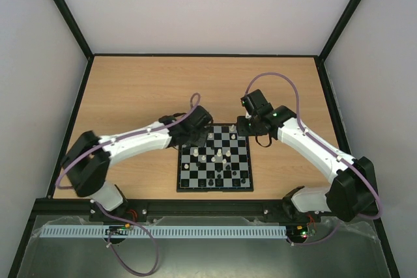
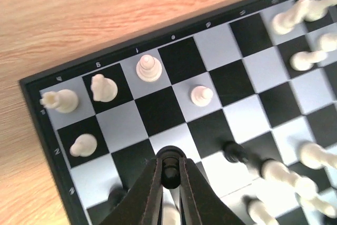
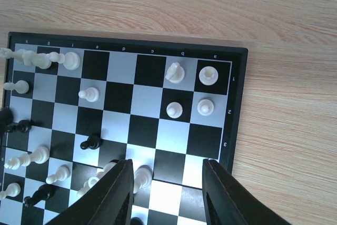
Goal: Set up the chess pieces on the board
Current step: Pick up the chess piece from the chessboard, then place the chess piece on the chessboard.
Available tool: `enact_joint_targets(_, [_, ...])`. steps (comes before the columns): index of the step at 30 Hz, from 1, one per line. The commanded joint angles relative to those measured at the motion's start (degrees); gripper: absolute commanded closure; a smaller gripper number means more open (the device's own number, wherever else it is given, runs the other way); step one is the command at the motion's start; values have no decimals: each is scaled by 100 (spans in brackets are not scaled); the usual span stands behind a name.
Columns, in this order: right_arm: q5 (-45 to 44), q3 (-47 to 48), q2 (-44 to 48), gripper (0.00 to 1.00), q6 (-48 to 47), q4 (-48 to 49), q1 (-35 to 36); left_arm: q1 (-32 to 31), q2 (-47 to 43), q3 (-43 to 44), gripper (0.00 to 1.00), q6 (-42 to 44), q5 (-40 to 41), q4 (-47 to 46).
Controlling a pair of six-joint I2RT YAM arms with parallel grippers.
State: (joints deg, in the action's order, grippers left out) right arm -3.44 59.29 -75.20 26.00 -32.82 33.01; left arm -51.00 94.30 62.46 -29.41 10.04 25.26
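Note:
The board lies on the table between both arms, with cream-white and black chess pieces scattered on it, all standing upright. My left gripper is shut on a black chess piece just above the board, near a corner where a white rook, knight and bishop stand in a row. In the top view the left gripper is over the far left corner. My right gripper hangs open and empty over the board at its far right corner, with a standing white piece by its left finger.
The wooden table is fenced by a black frame and pale walls. A white rook, knight and two pawns stand in the right corner. A toothed white rail runs along the near edge behind the arm bases.

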Motion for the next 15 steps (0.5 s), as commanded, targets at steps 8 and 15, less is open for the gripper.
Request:
enact_joint_targets(8, [146, -15, 95, 64, -71, -73, -14, -459, -2067, -591, 94, -736, -274, 1546])
enact_joint_targets(15, [170, 17, 25, 64, -94, -84, -14, -1072, -2351, -1001, 94, -1169, -413, 1609])
